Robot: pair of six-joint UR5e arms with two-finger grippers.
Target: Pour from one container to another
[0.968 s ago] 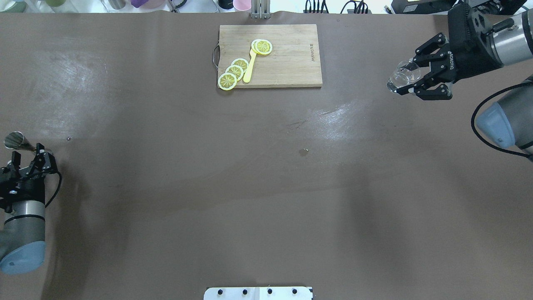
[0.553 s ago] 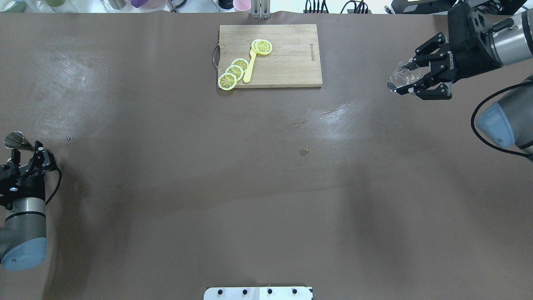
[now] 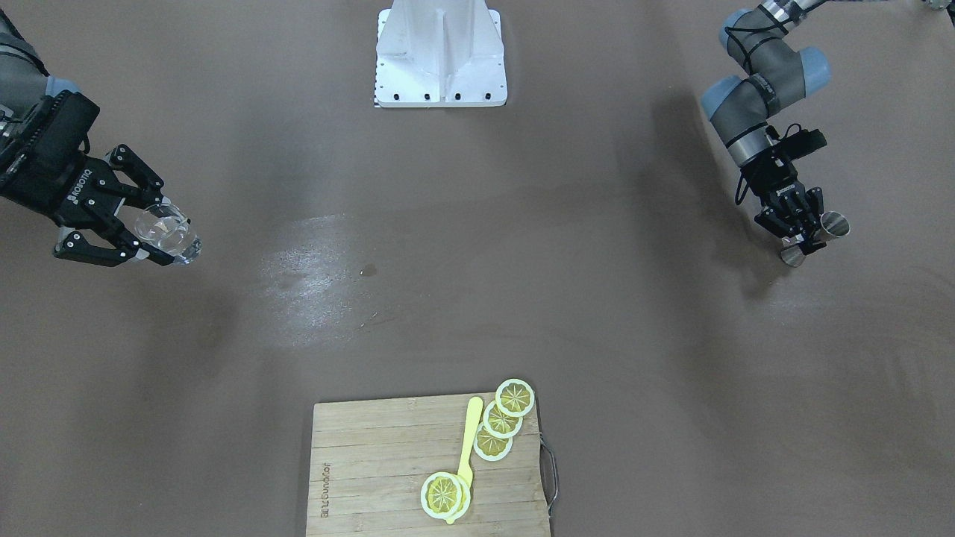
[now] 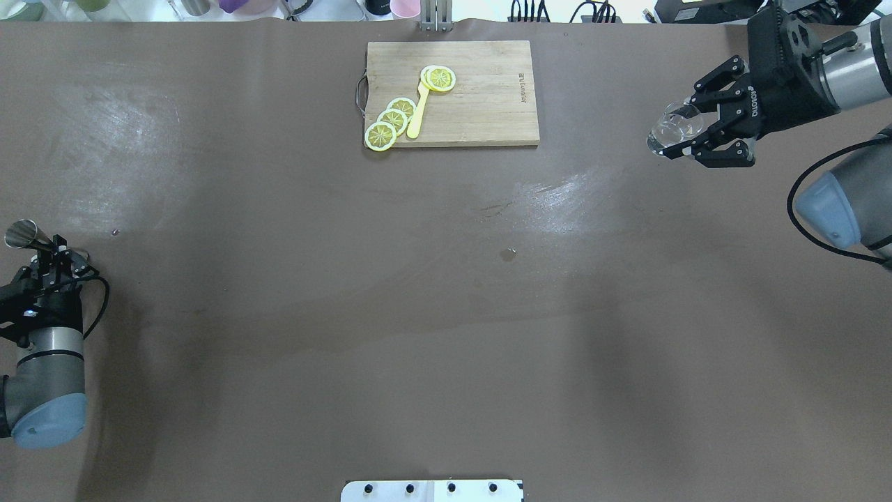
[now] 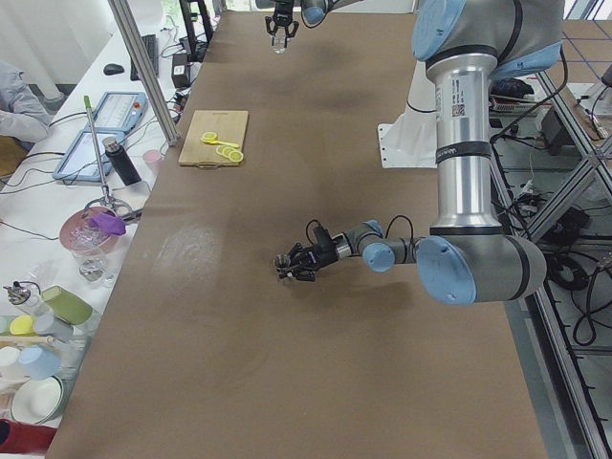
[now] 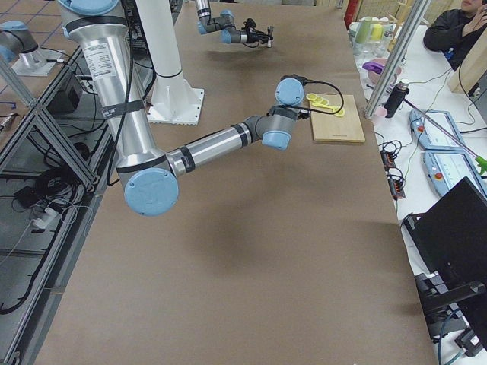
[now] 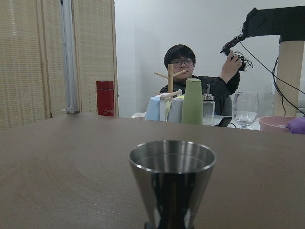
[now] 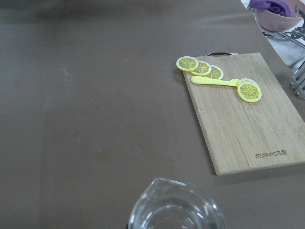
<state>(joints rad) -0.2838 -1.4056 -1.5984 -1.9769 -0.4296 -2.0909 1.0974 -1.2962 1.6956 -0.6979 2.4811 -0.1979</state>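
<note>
Glass (image 4: 670, 128) and metal cup (image 4: 19, 235) are well apart, one at each end of the brown table (image 4: 390, 314). My right gripper (image 4: 686, 132) is clamped around the glass, a finger on each side of its clear wall, and holds it up off the table near the far right corner. In my right wrist view its rim (image 8: 177, 208) fills the bottom of the picture. I cannot tell whether it holds anything.

My left gripper (image 4: 50, 249) lies low and level at the left edge of the table, its jaws pinched on the narrow waist of the metal cup. That cup flares out both above and below the grip. In my left wrist view it (image 7: 171, 174) stands upright with its mouth open upward and nothing visible inside. From the front it (image 3: 827, 228) sits just past my fingertips. I cannot tell whether its foot touches the table.

Between the two, at the far edge of the table, lies a wooden cutting board (image 4: 488, 104). On it are lemon slices (image 4: 392, 120), three overlapping in a row at its left end and more on top of the head of a yellow spoon (image 4: 418, 115).
</note>
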